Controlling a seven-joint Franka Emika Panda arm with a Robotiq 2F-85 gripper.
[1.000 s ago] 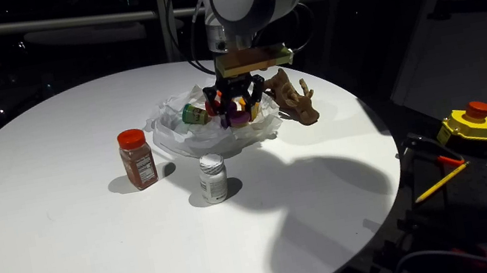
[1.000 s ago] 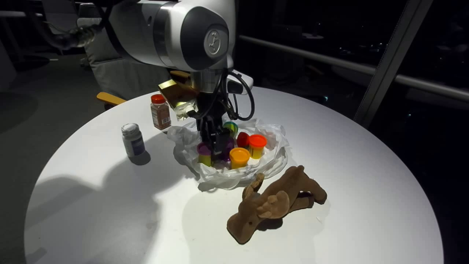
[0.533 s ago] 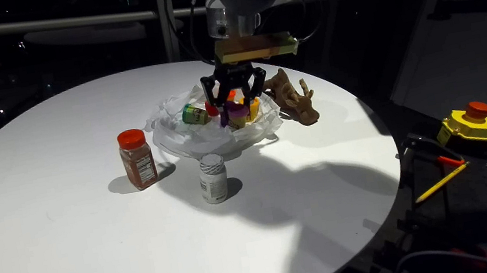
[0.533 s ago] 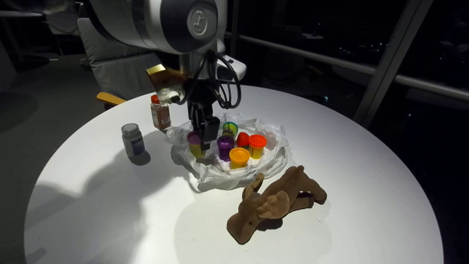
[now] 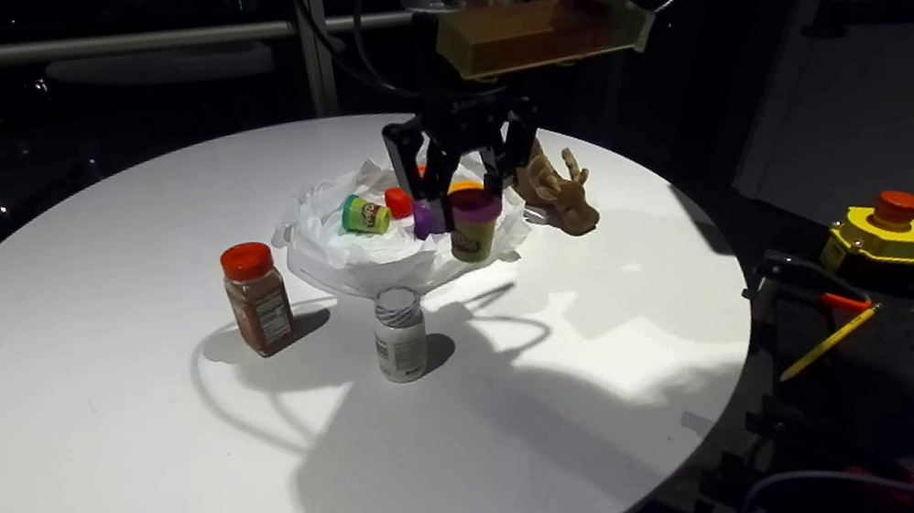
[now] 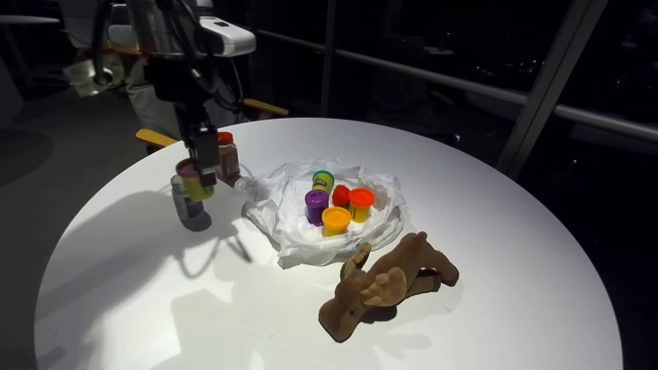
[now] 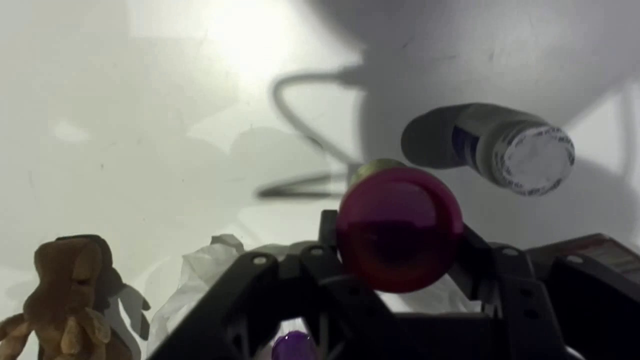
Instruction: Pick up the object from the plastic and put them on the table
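Your gripper (image 5: 468,199) clamps a purple-lidded tub (image 6: 198,188), one finger on each side — clearest in the wrist view, where the round lid takes up the gap between the fingers. The tub's body is yellow-green; you hold it lid up, leaning a little, off the plastic (image 6: 308,254) and in the air over the table (image 6: 488,257).

In an exterior view it overlaps the white bottle (image 6: 186,206); from the wrist you see the two apart, the bottle close by.

On the crumpled plastic you have five more pieces: a teal-lidded green tub (image 6: 323,181), tilted; a purple tub (image 6: 316,207), with an orange-lidded tub (image 6: 336,221) just beside it; a red piece (image 6: 340,196); and a red-lidded yellow tub (image 6: 360,205) next to that.

White bottle and red-capped jar (image 5: 260,313) both stand upright on the table, near each other but apart. The brown figure (image 6: 390,282) lies on the table just beside the plastic, well apart from bottle and jar — whether it touches the plastic, you cannot tell.

A broad shadow (image 5: 417,458) spreads over the white top around the bottle. Past the table's edge you also have a red-buttoned yellow box (image 5: 885,233) and a yellow pencil (image 5: 832,341)
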